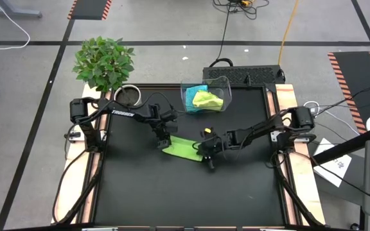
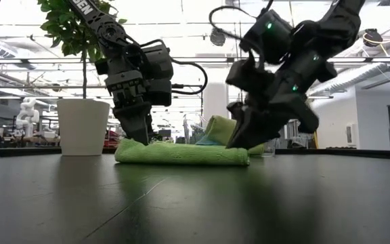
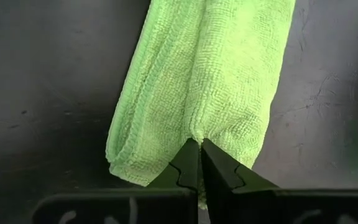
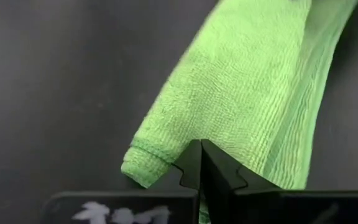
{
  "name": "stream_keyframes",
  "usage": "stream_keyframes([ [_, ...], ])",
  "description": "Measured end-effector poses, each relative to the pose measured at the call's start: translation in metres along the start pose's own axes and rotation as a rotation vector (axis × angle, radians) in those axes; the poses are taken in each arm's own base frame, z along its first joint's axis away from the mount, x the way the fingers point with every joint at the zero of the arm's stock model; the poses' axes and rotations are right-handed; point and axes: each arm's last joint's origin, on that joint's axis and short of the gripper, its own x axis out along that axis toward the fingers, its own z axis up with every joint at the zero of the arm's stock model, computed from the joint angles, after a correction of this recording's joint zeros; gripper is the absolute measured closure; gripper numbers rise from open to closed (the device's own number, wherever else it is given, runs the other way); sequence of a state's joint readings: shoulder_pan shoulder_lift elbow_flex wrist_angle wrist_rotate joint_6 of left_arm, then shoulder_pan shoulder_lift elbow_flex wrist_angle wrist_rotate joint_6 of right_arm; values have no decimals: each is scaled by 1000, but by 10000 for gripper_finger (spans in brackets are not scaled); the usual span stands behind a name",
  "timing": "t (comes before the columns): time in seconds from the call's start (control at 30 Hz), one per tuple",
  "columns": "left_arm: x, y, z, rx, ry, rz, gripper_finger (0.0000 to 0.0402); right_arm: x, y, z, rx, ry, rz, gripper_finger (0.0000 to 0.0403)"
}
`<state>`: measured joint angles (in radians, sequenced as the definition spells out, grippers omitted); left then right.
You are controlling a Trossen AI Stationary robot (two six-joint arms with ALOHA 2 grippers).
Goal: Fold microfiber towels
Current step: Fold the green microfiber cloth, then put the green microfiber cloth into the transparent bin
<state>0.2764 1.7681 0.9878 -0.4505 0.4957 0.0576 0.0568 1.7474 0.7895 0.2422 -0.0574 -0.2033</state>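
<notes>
Two grippers are down on one green towel [image 1: 184,148] at mid-table, and it's a tight scene. Nearest the front edge, the right gripper [image 1: 209,154] comes in from 3 o'clock and sits on the towel's right end; in its wrist view the two dark fingers [image 4: 191,167] are pressed together with lime pile pinched between the tips, right at a rolled corner. Just past it, at 9 o'clock of the towel, the left gripper [image 1: 164,139] reaches in from the left post and bites the other end, fingers [image 3: 190,163] closed to a hairline on a crease of the folded cloth. From table height the towel [image 2: 181,154] lies flat and long, doubled over in layers, left gripper [image 2: 138,130] planted on its left end, right gripper [image 2: 244,135] leaning over its right end.

Farther back, toward 12 o'clock, the clear bin [image 1: 225,87] stands by the rear edge. Inside it a second green towel [image 1: 207,99] is heaped loosely, with a blue towel [image 1: 195,90] tucked behind it, seemingly underneath, though the overhead shot is too small to settle that. Farthest out, at 10 o'clock on the back-left corner, a plant [image 1: 103,62] in a white pot [image 2: 82,127].
</notes>
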Motion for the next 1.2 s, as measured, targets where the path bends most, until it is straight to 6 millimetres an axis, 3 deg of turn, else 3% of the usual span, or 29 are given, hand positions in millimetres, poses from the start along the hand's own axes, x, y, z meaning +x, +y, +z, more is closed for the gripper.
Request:
stream_keyframes([
  [0.23,-4,-1,2,34,-23,67,389,2,-7,-4,24,16,-13,403],
  [0.57,-36,-20,11,123,-151,186,279,2,-7,-4,26,24,-11,403],
  [0.73,-46,-30,11,128,-183,207,247,2,-7,-4,26,24,-11,403],
  [1.2,-15,-57,-1,145,-61,166,243,2,-7,-4,27,21,-12,403],
])
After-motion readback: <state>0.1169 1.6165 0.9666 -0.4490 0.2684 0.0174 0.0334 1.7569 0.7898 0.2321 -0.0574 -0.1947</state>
